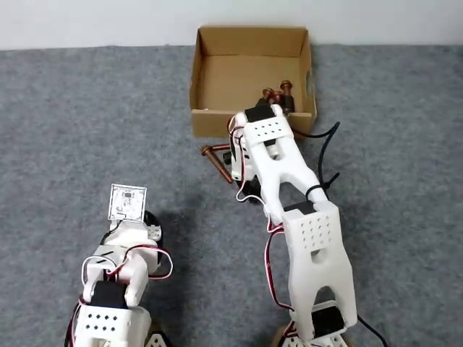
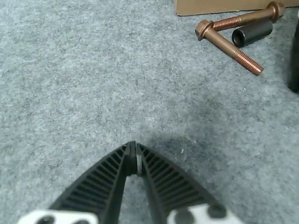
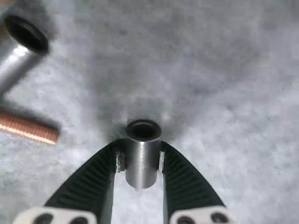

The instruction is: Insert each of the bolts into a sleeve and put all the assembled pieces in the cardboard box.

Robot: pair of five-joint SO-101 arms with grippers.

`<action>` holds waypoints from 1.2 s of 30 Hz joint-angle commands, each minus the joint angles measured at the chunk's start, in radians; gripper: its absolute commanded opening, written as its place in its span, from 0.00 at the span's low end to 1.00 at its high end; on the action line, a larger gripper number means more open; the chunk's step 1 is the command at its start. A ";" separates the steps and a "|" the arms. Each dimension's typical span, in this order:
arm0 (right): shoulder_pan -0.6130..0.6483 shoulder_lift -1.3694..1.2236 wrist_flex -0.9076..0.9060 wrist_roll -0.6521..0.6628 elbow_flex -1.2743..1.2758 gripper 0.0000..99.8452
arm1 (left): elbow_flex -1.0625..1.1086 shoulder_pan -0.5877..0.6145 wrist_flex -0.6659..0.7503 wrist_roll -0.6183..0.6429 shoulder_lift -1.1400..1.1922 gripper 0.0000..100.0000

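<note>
My right gripper (image 3: 141,151) is shut on a short steel sleeve (image 3: 142,154), held close over the grey carpet with its open end in plain sight. A second sleeve (image 3: 18,44) and the threaded end of a copper bolt (image 3: 28,130) lie nearby. In the high view the right arm (image 1: 271,155) stretches to the front of the cardboard box (image 1: 195,72), beside loose bolts (image 1: 217,163). Several copper-headed pieces (image 1: 278,96) rest in the box's near right corner. My left gripper (image 2: 133,154) is shut and holds nothing; two bolts (image 2: 229,46) and a dark sleeve (image 2: 252,31) lie ahead of it.
The left arm (image 1: 119,267) sits folded at the near left of the carpet. The box stands against the back edge by a white wall. A dark part (image 2: 294,56) at the edge of the left wrist view stands next to the loose bolts.
</note>
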State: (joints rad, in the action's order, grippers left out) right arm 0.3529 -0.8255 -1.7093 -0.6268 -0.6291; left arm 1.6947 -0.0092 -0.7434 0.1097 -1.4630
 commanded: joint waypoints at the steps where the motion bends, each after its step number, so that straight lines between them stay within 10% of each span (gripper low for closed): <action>1: -0.004 0.151 -0.081 0.041 -0.006 0.01 | -0.005 0.009 0.026 0.000 0.003 0.00; 12: -0.005 0.578 -0.085 0.071 0.186 0.01 | -0.005 0.009 0.026 0.000 0.003 0.00; 36: -0.294 1.727 0.321 0.129 1.422 0.01 | -0.005 0.005 0.026 0.000 0.003 0.00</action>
State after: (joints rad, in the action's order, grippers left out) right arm 0.1227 0.7764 -1.4101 -0.5501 0.7626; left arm 1.6947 -0.0092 -0.7434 0.1097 -1.4630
